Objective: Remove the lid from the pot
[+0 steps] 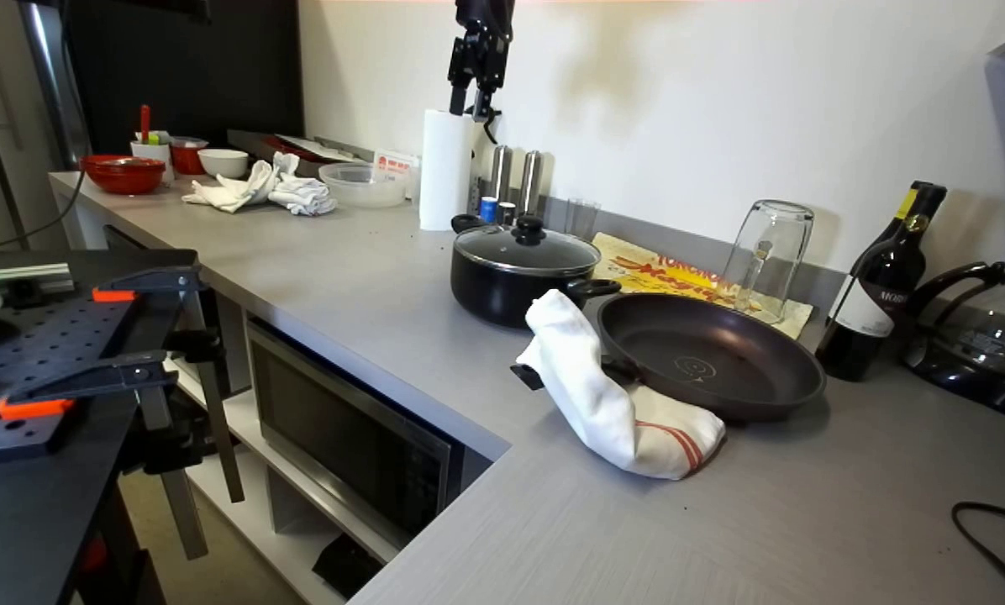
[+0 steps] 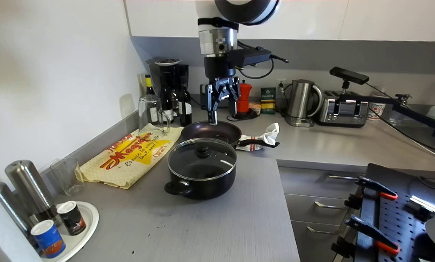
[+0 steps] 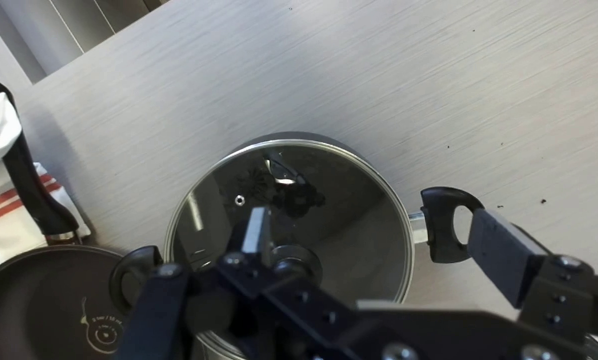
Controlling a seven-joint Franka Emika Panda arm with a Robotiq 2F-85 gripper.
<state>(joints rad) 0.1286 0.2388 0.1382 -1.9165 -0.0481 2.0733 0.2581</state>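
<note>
My gripper [image 2: 223,114], fingers spread apart, hanging well above the glass lid [image 3: 309,220], which I see mid-frame in my wrist view, seated on the black pot [image 2: 210,187], in an exterior view a white plate [image 2: 91,214] at lower left bearing blue and black canisters [image 2: 71,218].

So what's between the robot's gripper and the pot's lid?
Just air: in an exterior view the open gripper hangs above the lid, and the frying pan showing there sits behind.

Kitchen: counter [image 1: 368,260] w/ kettle [image 2: 299,103], toaster [image 2: 343,113] & coffee mkr [image 1: 986,332], microwave [image 1: 343,420] underneath.
</note>
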